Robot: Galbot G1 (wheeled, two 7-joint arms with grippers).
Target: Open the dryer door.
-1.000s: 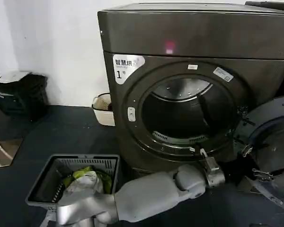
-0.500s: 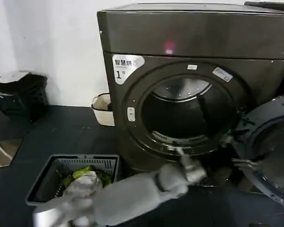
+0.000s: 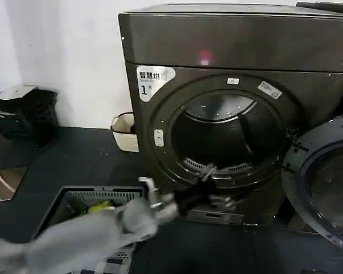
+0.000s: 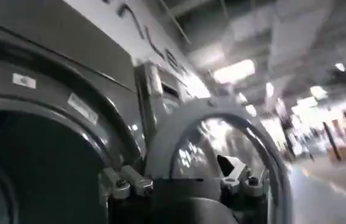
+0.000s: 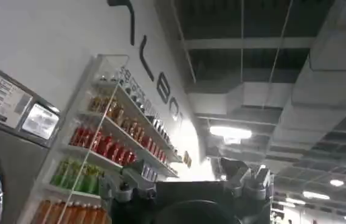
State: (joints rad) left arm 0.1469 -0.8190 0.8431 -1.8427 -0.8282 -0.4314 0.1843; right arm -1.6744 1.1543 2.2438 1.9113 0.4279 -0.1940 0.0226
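One dryer door [image 3: 323,182] swung open, drum exposed

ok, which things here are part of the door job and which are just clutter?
Job: dryer; dryer door, swung open at its right; left gripper, below the drum opening.

Clutter: laundry basket with clothes; white bin beside the dryer; black crate.

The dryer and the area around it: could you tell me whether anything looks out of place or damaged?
Nothing stands out as damaged or spilled. The dryer stands square, its door swung wide open to the right, and the drum looks bare. The laundry basket sits upright on the floor at front left. The left gripper hangs near the lower rim of the opening.
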